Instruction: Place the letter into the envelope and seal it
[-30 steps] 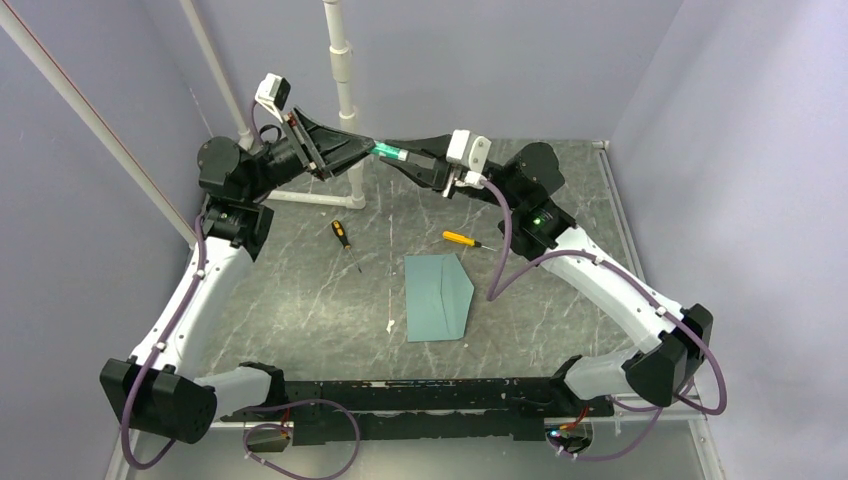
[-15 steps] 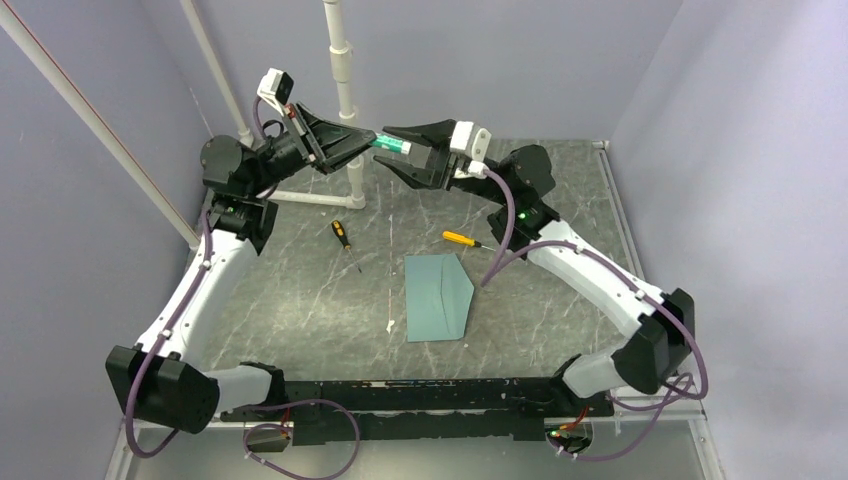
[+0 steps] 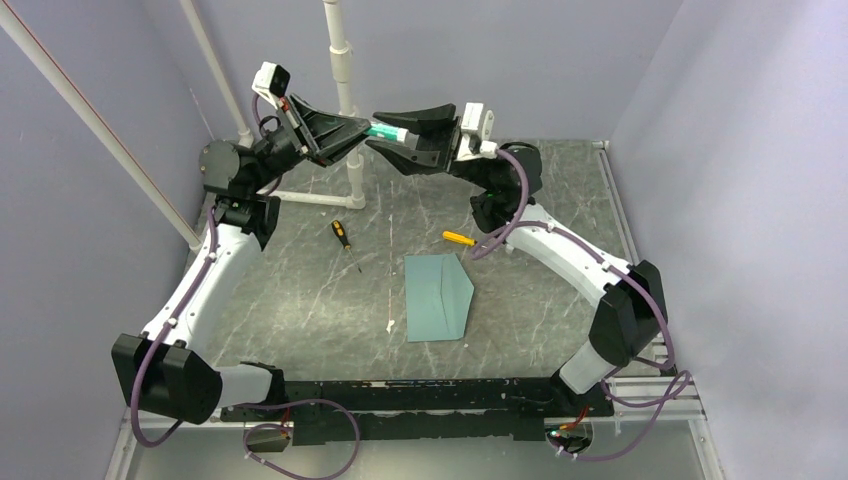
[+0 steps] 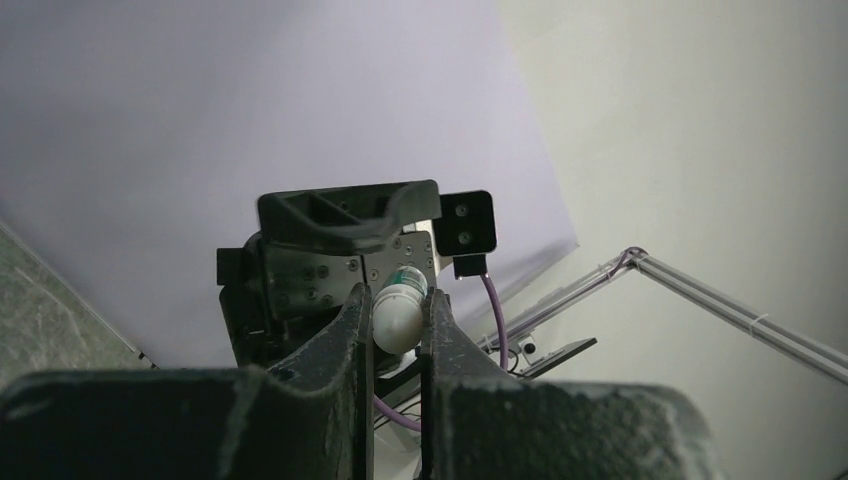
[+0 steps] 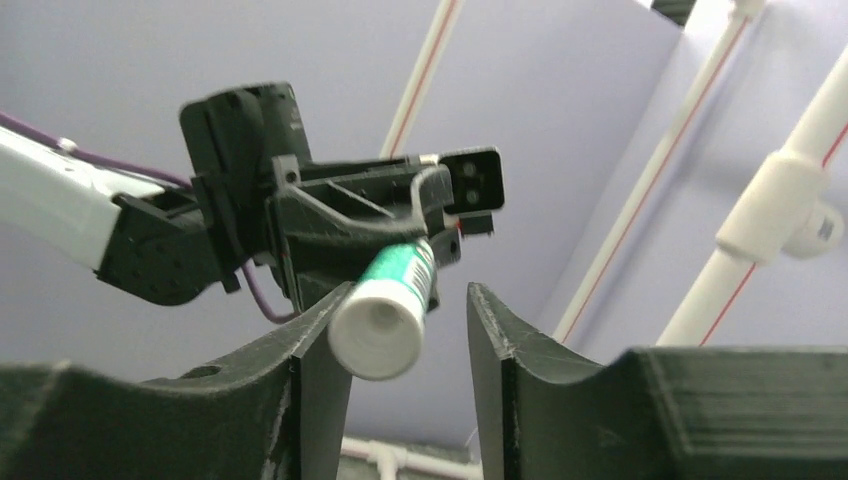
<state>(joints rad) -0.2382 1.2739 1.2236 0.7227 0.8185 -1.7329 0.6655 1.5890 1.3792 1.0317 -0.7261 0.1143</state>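
The teal blue-grey envelope (image 3: pixel 437 297) lies flat on the grey marble table, flap side to the right. No letter shows. Both grippers are raised high at the back, tip to tip. My left gripper (image 3: pixel 361 129) is shut on the white end of a green-and-white glue stick (image 3: pixel 386 130), seen close in the left wrist view (image 4: pixel 397 318). My right gripper (image 3: pixel 376 131) is open, its jaws spread around the stick's other white end (image 5: pixel 378 337), which rests near the left finger (image 5: pixel 315 340) with a gap to the right one.
A black-and-orange screwdriver (image 3: pixel 343 235) and a yellow-handled screwdriver (image 3: pixel 459 238) lie behind the envelope. A small white scrap (image 3: pixel 391 324) lies left of it. A white pipe stand (image 3: pixel 346 95) rises just behind the grippers. Walls close in on three sides.
My right gripper has opened off the glue stick and its arm has risen and shifted left. My left gripper has lifted slightly, still holding the stick. The envelope has not moved.
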